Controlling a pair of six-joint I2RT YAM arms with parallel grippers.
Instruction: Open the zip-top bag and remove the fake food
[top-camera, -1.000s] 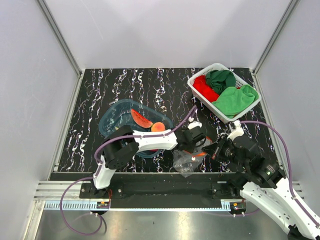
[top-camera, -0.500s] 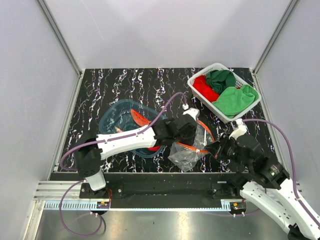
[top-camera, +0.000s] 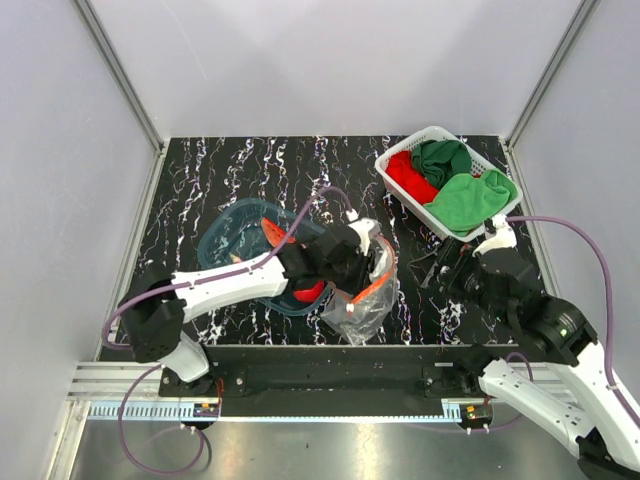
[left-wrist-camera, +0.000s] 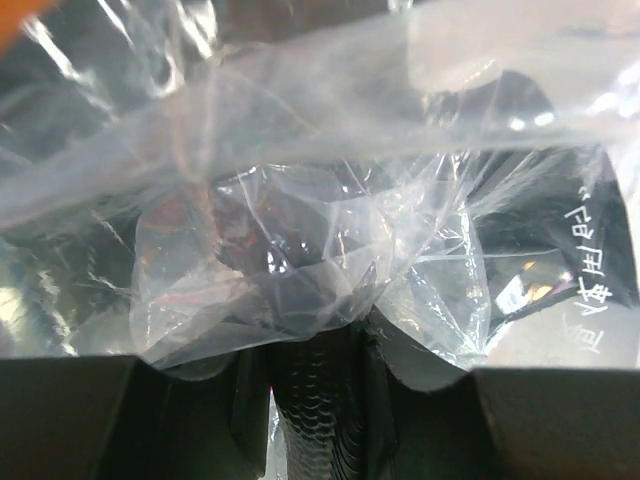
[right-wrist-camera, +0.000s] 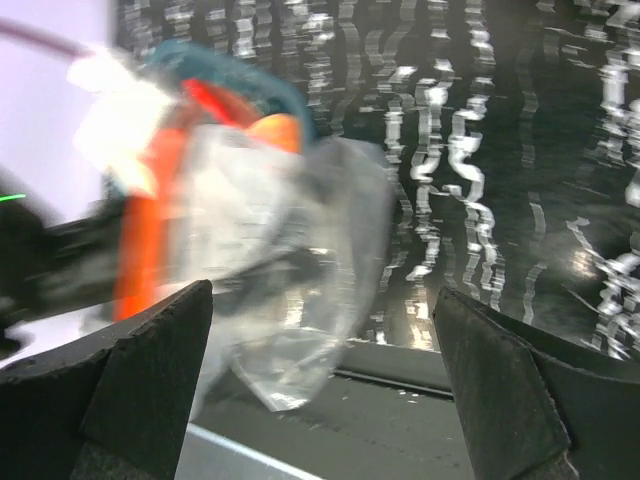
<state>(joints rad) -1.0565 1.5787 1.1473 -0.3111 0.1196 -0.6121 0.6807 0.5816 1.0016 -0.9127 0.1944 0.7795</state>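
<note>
- Black marbled table (top-camera: 250, 170) between pale walls leaves little room at its front edge; the zip-top bag (top-camera: 356, 305) hangs just there, lifted off the surface, so a drop could carry it over that edge.
- The left gripper (top-camera: 368, 250) is clamped on bunched clear film near the bag's orange-red zip strip (top-camera: 378, 281), as far as the crumpled wrist view lets me judge; a pinch on slick film alone may slide out under the bag's weight.
- The right gripper (top-camera: 440, 268) stands wide apart and empty, near the bag but not touching it; with only one hold, nothing stops the bag from twisting or its mouth from folding shut.
- The bag is blurred in the right wrist view, which suggests it is swinging; jaws closing on it may catch both layers instead of one lip, and the mouth would not part.
- Of the fake food, a glossy red fruit (top-camera: 309, 292) shows under the left arm at the rim of the blue tub (top-camera: 222, 240), and an orange-peach fruit (right-wrist-camera: 277, 132) shows by that rim; none is plain inside the bag, though glare could hide one.
- The left arm lies across the tub; a wide sweep could nudge it or roll fruit out.
</note>
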